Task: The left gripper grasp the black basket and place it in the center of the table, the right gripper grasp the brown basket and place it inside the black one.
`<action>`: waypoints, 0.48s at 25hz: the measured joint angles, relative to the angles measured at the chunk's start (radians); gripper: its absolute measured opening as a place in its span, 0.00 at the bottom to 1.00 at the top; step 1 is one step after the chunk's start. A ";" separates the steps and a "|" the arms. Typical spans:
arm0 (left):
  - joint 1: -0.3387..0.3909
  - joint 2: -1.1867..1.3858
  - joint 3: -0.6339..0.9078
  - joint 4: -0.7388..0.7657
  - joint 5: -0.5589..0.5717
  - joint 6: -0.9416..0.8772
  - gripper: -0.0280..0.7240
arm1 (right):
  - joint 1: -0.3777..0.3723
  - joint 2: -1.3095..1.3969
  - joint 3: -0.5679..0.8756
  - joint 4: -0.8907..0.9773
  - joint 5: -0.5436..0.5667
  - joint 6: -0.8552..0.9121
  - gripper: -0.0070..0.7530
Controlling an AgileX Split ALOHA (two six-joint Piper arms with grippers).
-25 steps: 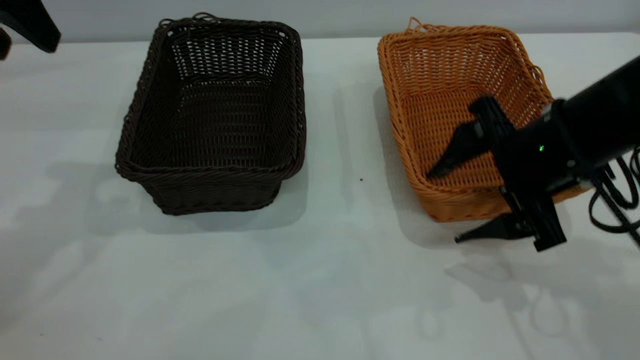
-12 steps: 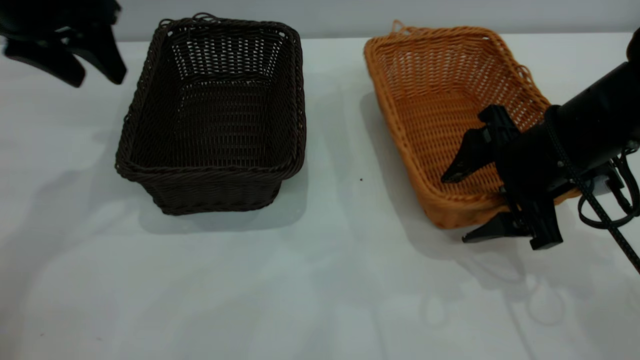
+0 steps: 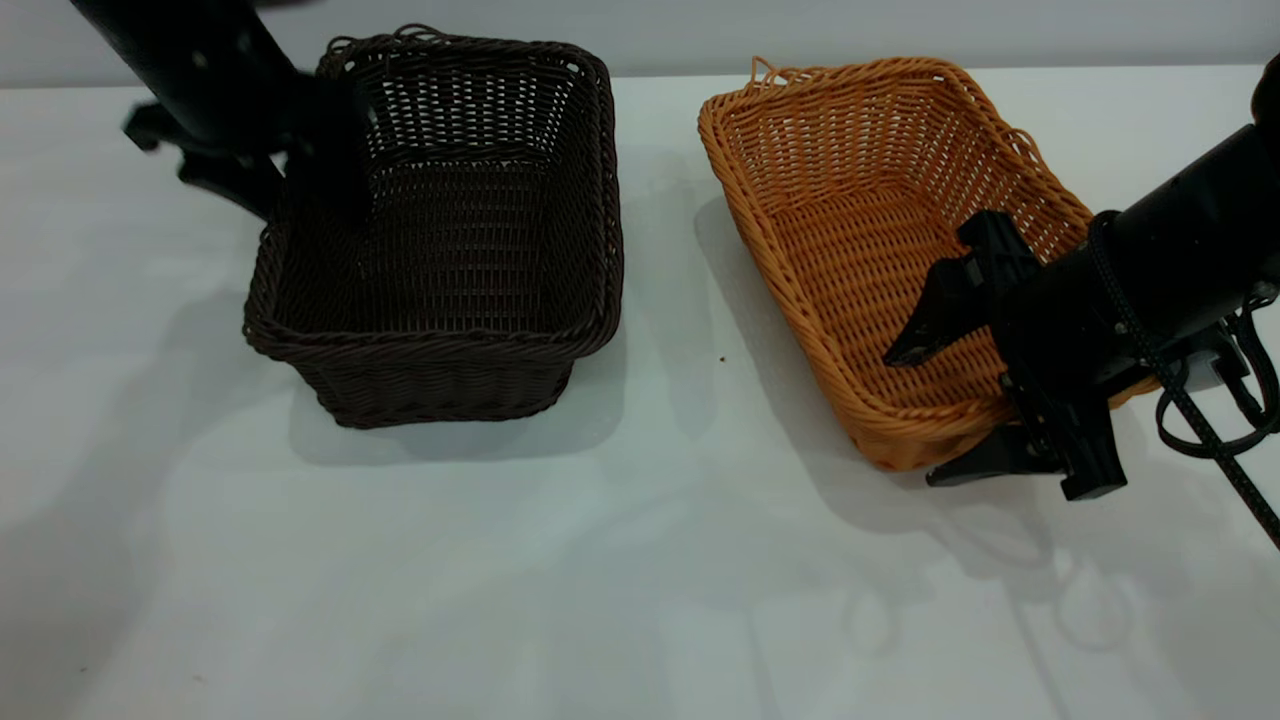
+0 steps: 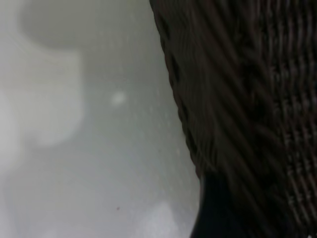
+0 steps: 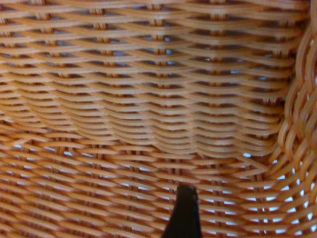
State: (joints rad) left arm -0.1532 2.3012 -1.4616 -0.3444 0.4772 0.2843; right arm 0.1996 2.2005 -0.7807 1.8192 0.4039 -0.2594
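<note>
The black basket (image 3: 450, 260) stands at the left back of the table (image 3: 640, 560). My left gripper (image 3: 285, 185), blurred, is open astride its left wall, one finger inside and one outside. The left wrist view shows that dark wall (image 4: 247, 99) close up. The brown basket (image 3: 850, 200) lies at the right, turned and tipped. My right gripper (image 3: 912, 420) is open astride its near right wall, one finger inside and one outside below. In the right wrist view one fingertip (image 5: 184, 213) shows against the tan weave (image 5: 148, 99).
A black cable (image 3: 1215, 420) loops beside the right arm. A strip of bare table lies between the two baskets. A grey wall runs along the table's back edge.
The left gripper came down from the top left onto the black basket's left wall and nudged the basket right. The brown basket turned, its far left corner swinging left.
</note>
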 joint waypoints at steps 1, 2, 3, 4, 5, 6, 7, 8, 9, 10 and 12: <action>0.000 0.015 -0.002 0.000 0.000 0.000 0.61 | 0.000 0.000 0.000 0.000 -0.003 0.000 0.76; 0.000 0.025 -0.002 0.000 0.000 0.000 0.60 | 0.000 0.000 0.000 0.000 -0.006 0.000 0.75; 0.000 0.035 -0.002 0.000 -0.004 0.000 0.58 | 0.000 0.000 0.000 0.000 -0.007 0.000 0.72; 0.000 0.042 -0.002 0.000 -0.012 0.000 0.55 | 0.000 0.000 0.000 0.000 -0.010 0.000 0.69; 0.000 0.047 -0.002 0.000 -0.020 0.000 0.50 | 0.000 0.000 0.000 0.000 -0.011 0.000 0.65; 0.000 0.049 -0.002 0.000 -0.025 0.000 0.44 | 0.000 0.000 0.000 -0.001 -0.011 0.000 0.60; 0.000 0.052 -0.002 0.001 -0.029 0.000 0.36 | 0.000 0.001 0.000 -0.001 -0.011 -0.004 0.55; 0.000 0.052 -0.002 0.001 -0.034 -0.004 0.30 | 0.000 0.001 0.000 -0.001 -0.011 -0.008 0.47; 0.000 0.052 -0.002 -0.003 -0.043 -0.011 0.22 | 0.000 0.001 -0.002 -0.001 -0.011 -0.011 0.38; 0.000 0.052 -0.004 -0.003 -0.047 -0.005 0.15 | 0.000 0.003 -0.004 -0.001 -0.011 -0.011 0.31; -0.001 0.052 -0.005 0.012 -0.028 0.021 0.14 | 0.000 0.009 -0.021 -0.005 -0.013 -0.012 0.21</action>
State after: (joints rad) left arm -0.1544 2.3529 -1.4668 -0.3327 0.4492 0.3050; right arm 0.1996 2.2093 -0.8015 1.8145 0.3905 -0.2716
